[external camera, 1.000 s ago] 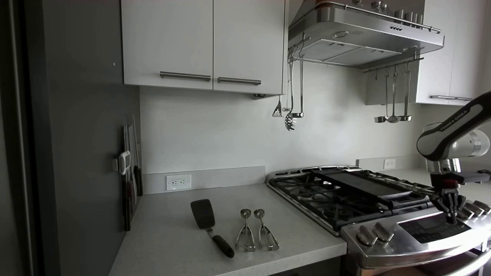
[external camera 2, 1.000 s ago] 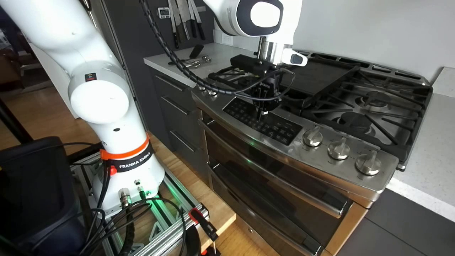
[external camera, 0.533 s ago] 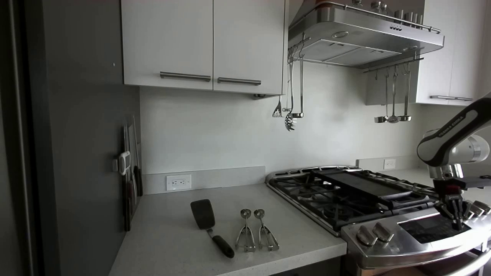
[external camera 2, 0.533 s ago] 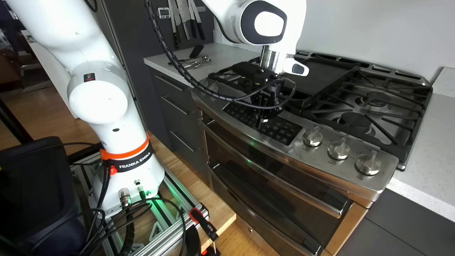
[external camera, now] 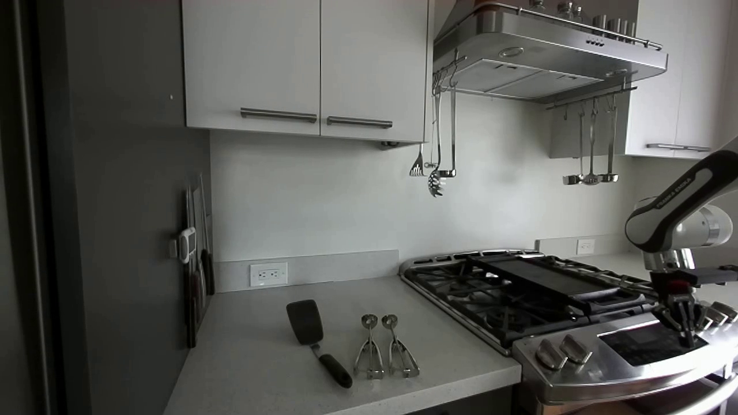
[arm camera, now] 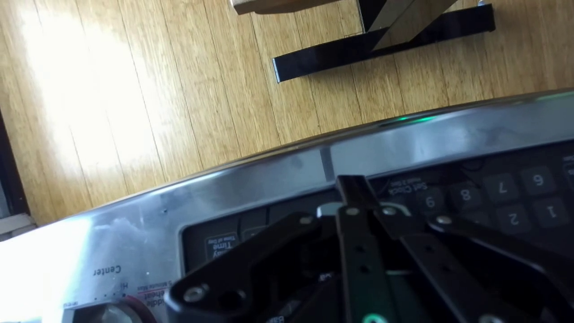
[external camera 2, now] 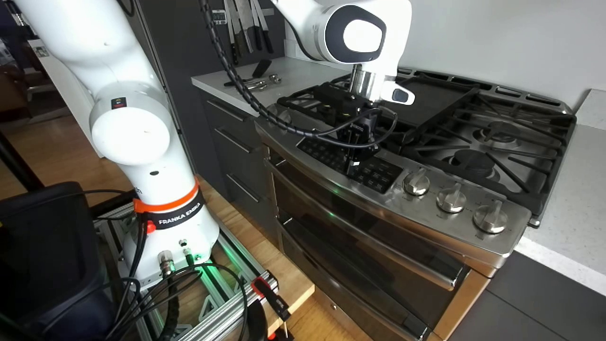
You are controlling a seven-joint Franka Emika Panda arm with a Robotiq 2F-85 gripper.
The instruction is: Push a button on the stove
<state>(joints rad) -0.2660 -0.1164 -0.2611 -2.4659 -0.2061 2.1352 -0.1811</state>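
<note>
The stove [external camera 2: 407, 208] stood in front of the lone arm [external camera 2: 128, 142], its front edge facing it, and the counter [external camera: 259, 346] ran off from one side. The griddle [external camera 2: 428, 99] lay behind the work. The panel [external camera: 640, 346] was directly under the claw [external camera 2: 351, 171], its long axis following the stove's front; the claw seemed nearer the end by the three knobs [external camera 2: 451, 199]. The claw was pressed together, nothing between, pointing down; whether it touched the panel I could not tell. Those knobs looked the likeliest snag should it drift sideways; nothing appeared to stand in the way straight below. In the wrist view the number buttons [arm camera: 501, 188] sat near the claw, toward the picture's right. The task named no particular one, and a short downward press seemed the next move.
</note>
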